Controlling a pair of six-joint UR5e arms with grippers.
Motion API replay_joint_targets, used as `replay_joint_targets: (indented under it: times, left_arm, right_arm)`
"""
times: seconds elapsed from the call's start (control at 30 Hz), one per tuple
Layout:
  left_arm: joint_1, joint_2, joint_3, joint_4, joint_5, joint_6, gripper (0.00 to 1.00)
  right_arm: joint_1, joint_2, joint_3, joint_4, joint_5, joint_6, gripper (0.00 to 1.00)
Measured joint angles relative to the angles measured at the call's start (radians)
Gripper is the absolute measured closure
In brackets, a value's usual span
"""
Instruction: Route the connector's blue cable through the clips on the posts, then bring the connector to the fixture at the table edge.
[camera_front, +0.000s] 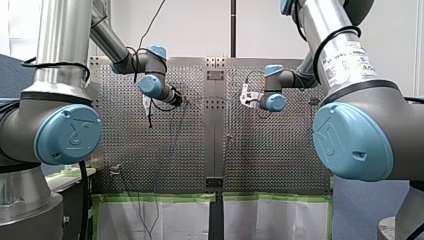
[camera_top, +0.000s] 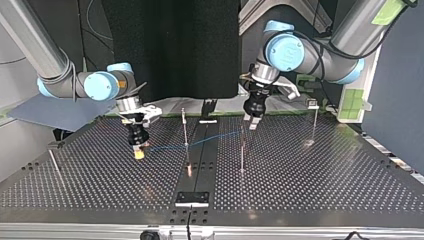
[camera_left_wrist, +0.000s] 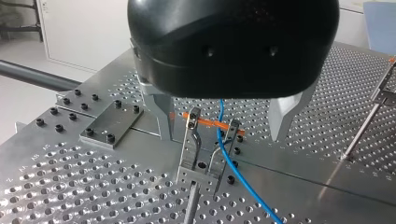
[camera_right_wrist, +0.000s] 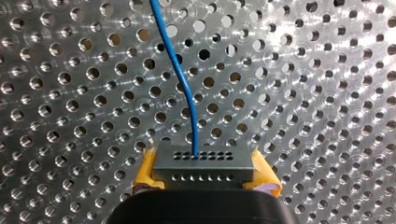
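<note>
While hovering just above the perforated table (camera_right_wrist: 70, 93), clamps the grey connector (camera_right_wrist: 203, 163) tight in my right gripper (camera_right_wrist: 205, 176), yellow pads (camera_right_wrist: 145, 173) pressed to both its flanks. Sends the blue cable (camera_right_wrist: 180, 74) out of the connector's upper row of holes and away across the plate. In the top view, strings that cable from the view's left past a thin post (camera_top: 185, 131) towards my left gripper (camera_top: 252, 125). Over there, holds the metal fingers (camera_left_wrist: 161, 116) spread wide, one either side of a clip (camera_left_wrist: 194, 140), gripping nothing. Runs the cable down between the clip's two prongs. Finds the flat bolted plate joining the table halves, at the table edge along the top view's bottom, well apart from the connector.
</note>
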Motion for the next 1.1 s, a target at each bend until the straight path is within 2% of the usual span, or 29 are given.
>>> replay_joint_targets:
  times: [0.23, 0.33, 0.47, 0.87, 1.1]
  left_arm:
    - [-0.004, 0.003, 0.001, 0.000, 0.002, 0.022, 0.00]
    - [-0.015, 0.005, 0.001, 0.009, 0.004, 0.044, 0.00]
    - [-0.040, 0.007, 0.002, 0.009, -0.017, 0.077, 0.00]
    - [-0.153, 0.004, 0.044, 0.051, -0.130, 0.191, 0.00]
    - [-0.213, -0.013, 0.062, 0.050, -0.190, 0.209, 0.00]
  right_arm:
    - [0.001, 0.000, 0.000, 0.004, 0.000, 0.000, 1.00]
    - [0.001, 0.000, 0.000, 0.004, 0.002, 0.000, 1.00]
    - [0.001, 0.000, 0.000, 0.003, 0.003, 0.000, 1.00]
    - [-0.003, 0.001, 0.000, 0.003, 0.003, 0.000, 1.00]
    - [-0.001, 0.001, 0.000, 0.005, 0.002, 0.000, 1.00]
